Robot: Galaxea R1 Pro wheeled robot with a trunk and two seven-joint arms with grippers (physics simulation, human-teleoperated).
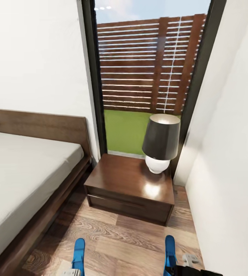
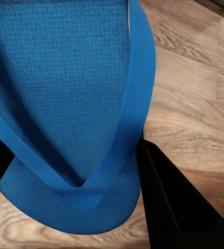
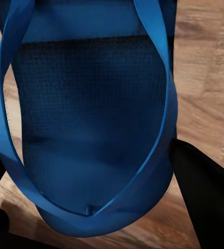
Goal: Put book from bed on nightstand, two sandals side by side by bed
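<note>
Wood floor [image 1: 131, 237]; both sandals [image 1: 78, 251] [image 1: 170, 251] cut off at frame bottom.

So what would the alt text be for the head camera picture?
A blue sandal in the left gripper and another sandal in the right are held above wood floor. Ahead: a dark nightstand with a lamp, a window, and the bed at left.

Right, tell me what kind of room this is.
A bedroom, most likely. A low bed with a wooden headboard stands against the wall, a nightstand beside it carries a lamp, and a tall window looks out on a slatted fence and grass.
</note>
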